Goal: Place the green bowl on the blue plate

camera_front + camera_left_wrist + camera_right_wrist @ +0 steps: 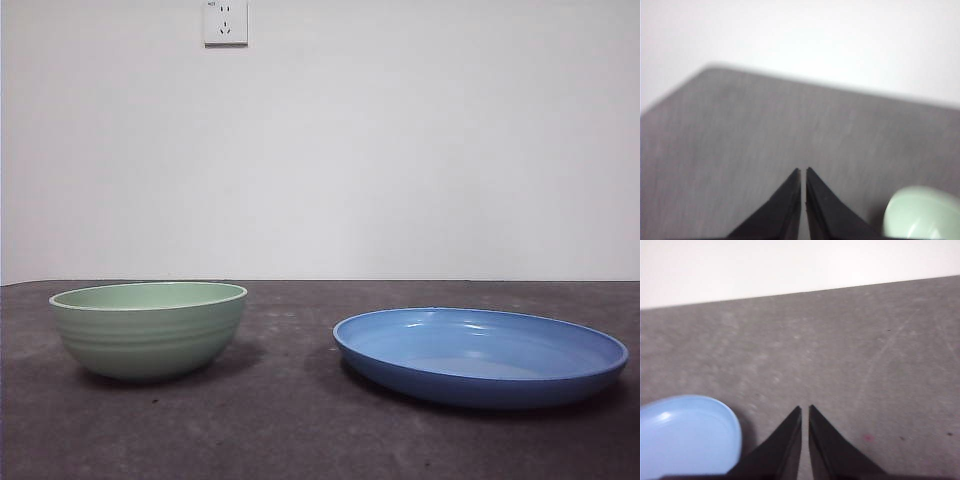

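Sitting at the lower left of the front view, the green bowl point(148, 328) rests upright on the dark table point(290, 420), well apart from the blue plate point(480, 355) at the lower right (both untouched). The left gripper point(803, 171) and right gripper point(804, 408) hang above the table, jaws closed on nothing. The glossy, sloping bowl wall could slip from a shallow pinch, and a tilted release might clip the plate's raised rim.

You've got no legible text anywhere. Only candidate: a tiny dark mark at top-left of the wall socket point(225, 22), too small to read. Nothing else is printed or labelled.
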Controlling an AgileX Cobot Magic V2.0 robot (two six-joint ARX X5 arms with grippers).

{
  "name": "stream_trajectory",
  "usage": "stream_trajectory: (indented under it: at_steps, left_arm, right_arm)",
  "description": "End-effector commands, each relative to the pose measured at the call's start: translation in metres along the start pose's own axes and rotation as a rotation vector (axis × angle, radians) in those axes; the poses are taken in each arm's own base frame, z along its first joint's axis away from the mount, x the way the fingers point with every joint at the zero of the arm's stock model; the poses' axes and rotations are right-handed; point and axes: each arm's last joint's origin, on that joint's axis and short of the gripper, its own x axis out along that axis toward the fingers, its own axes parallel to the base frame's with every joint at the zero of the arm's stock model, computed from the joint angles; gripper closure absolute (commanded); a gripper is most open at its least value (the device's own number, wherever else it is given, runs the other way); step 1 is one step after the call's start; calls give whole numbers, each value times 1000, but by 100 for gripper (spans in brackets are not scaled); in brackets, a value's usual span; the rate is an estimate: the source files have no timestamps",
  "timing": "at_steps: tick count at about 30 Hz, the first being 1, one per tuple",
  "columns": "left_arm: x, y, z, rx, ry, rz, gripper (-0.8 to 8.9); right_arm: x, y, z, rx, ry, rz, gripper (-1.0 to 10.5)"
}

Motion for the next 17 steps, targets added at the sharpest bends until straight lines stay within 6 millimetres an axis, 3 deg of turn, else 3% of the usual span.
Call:
stream_trajectory:
  at_steps: [1, 6, 12, 17]
  left_arm:
    - [-2, -5, 22, -51, -23, -17, 795]
    - [-1, -16, 66, -54, 14, -105, 795]
    - [8, -30, 118, -63, 131, -244, 795]
    - [19, -44, 150, -95, 220, -404, 795]
  right_arm:
    - [-2, 5, 18, 71, -1, 51, 927]
    - [-2, 18, 60, 87, 68, 181, 926]
    - [-2, 32, 109, 89, 189, 222, 926]
    - [-3, 45, 141, 77, 270, 258, 926]
